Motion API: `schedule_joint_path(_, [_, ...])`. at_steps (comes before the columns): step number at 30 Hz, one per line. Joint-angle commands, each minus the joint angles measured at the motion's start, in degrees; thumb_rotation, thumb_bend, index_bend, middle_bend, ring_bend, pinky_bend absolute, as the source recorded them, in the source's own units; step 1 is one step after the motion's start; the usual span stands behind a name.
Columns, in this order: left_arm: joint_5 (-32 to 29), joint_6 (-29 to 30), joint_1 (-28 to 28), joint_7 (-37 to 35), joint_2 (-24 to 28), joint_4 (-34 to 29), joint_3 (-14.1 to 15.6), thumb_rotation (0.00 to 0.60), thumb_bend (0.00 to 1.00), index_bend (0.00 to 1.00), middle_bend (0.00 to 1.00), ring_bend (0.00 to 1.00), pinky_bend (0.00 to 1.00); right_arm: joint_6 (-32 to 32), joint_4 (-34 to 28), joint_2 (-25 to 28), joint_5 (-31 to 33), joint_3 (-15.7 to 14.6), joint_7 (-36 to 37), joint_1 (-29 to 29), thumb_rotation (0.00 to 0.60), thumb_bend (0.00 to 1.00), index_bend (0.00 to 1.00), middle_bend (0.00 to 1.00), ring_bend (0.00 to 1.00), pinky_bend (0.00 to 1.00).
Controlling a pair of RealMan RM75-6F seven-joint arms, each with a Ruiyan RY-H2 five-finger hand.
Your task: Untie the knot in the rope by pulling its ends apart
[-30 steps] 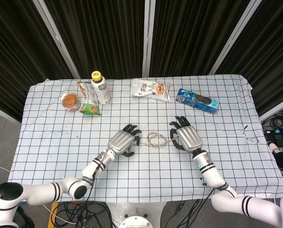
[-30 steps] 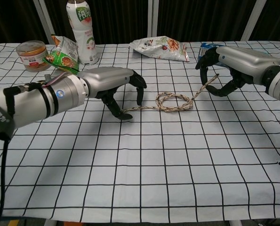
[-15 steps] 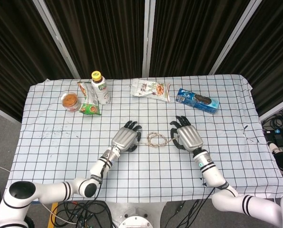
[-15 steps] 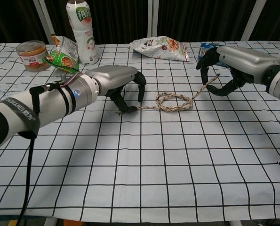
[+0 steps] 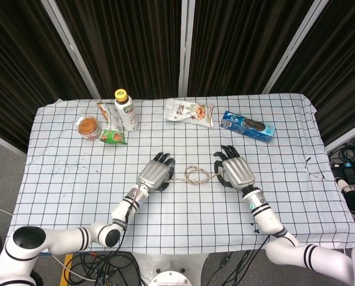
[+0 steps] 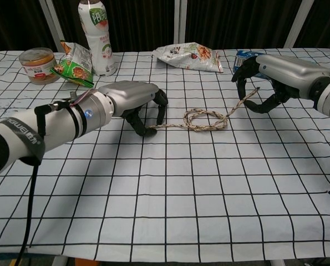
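A thin twisted rope (image 5: 194, 174) lies on the checked cloth, its knot a loose double loop (image 6: 204, 119) between my two hands. My left hand (image 5: 156, 176) sits at the rope's left end with its fingers (image 6: 161, 107) curled down, pinching that end against the thumb just above the cloth. On the other side, my right hand (image 5: 234, 171) grips the right end, which rises off the table into its curled fingers (image 6: 243, 77). The rope hangs slack between the hands.
Along the back stand a bottle (image 5: 125, 109), a jar (image 5: 89, 126), a green snack bag (image 5: 111, 128), a white snack bag (image 5: 190, 112) and a blue cookie pack (image 5: 247, 126). The table's front edge (image 6: 165, 259) is near.
My left hand has moved in toward the rope's left end and its fingers have curled in slightly more. The right hand and the loop have stayed put.
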Motion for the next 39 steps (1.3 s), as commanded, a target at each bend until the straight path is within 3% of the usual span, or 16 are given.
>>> schedule_joint_path(1, [-0.26,-0.14,-0.18,0.04,-0.15,0.34,0.05,0.600,0.32,0.51,0.15,0.00,0.00,0.00,0.04,-0.04,0.03,-0.01,-0.02,-0.01,0.600,0.58,0.71,0.21,0.00,0.00])
schedule_joint_path(21, [1.03,1.41,0.48,-2.47,0.81,-0.56,0.41,0.600,0.46,0.57,0.16,0.00,0.00,0.29,-0.51,0.52,0.06,0.02,0.10,-0.21,0.600,0.59,0.71,0.21,0.00,0.00])
schedule_joint_path(29, [7.29,7.32,6.99,-10.94,10.28,-7.09,2.24,0.600,0.45,0.58,0.16,0.00,0.00,4.01,-5.37,6.73,-0.59,0.00,2.06,-3.44,0.600,0.59,0.71,0.21,0.00,0.00])
schedule_joint_path(35, [11.22,10.38,12.32,-19.05,18.67,-9.01,3.94,0.600,0.45,0.58,0.16,0.00,0.00,7.01,-7.90,11.74,0.05,-0.41,6.39,-7.56,0.600,0.59,0.71,0.21,0.00,0.00])
schedule_joint_path(39, [13.40,13.62,15.99,-23.21,21.58,-9.48,5.48,0.600,0.45,0.57,0.16,0.00,0.00,8.03,-7.96,13.75,0.80,-0.57,8.64,-9.57,0.600,0.59,0.71,0.21,0.00,0.00])
